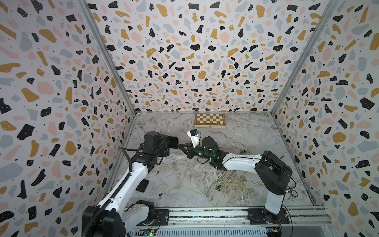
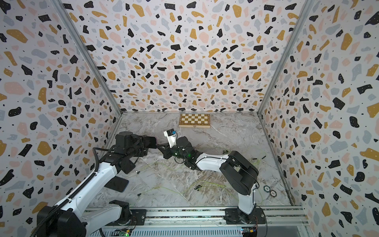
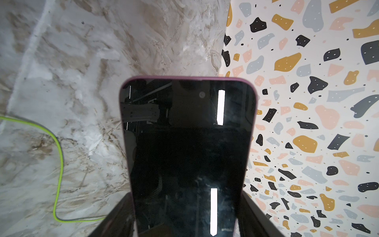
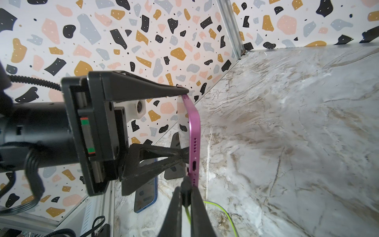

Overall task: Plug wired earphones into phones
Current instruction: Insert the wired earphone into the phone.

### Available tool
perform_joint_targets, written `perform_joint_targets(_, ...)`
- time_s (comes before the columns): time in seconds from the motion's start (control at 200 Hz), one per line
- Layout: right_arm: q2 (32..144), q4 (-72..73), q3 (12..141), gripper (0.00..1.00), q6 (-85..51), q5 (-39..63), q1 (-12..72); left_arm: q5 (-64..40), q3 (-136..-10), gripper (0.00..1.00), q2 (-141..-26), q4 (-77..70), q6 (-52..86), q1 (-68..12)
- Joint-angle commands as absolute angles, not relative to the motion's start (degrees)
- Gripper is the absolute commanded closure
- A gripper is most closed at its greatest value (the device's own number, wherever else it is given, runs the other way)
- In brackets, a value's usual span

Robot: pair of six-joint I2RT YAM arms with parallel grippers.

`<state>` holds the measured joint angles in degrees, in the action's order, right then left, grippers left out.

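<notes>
Top views: grey marbled desk (image 1: pixel 246 143), with a wooden chequered chessboard box (image 1: pixel 209 120) at the far edge, not involved. Left pincer (image 4: pixel 185 122) is spread wide and clamped across a glossy black flat phone with a purple metal frame (image 3: pixel 188 153). The phone is held up off the desk, bottom edge facing the right arm. Two more black phones lie flat near the left arm, one blue-edged (image 2: pixel 118 184), one plain dark (image 4: pixel 174 172); no plug in either that I can see. Right pincer (image 4: pixel 187 189) is nearly closed, pinching the small black plug (image 4: pixel 185 181) of a thin yellow-green earphone cable (image 4: pixel 217 207). More cables (image 2: pixel 205 185) lie loose on the desk.

Step, I'd say: insertion into the held phone. Plug tip sits just beside the frame, off to one side of the charging port (image 4: pixel 194 165); touching or not, can't tell. Next move likely needs a small sideways shift to line up. Then a straight push while the left holds firm.
</notes>
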<state>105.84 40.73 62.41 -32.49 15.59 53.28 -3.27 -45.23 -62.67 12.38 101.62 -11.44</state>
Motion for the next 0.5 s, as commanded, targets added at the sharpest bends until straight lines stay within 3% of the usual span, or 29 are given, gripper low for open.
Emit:
perform_joint_targets(0.0, 104.3, 41.9, 63.6, 1.0, -31.4, 14.8, 53.5, -2.0, -45.2, 0.39, -60.7, 9.2, 101.9, -11.9)
perform_joint_targets(0.496, 102.3, 44.5, 61.0, 1.0, -31.3, 11.7, 53.5, -1.6, -45.3, 0.4, -60.4, 9.8, 101.8, -12.0)
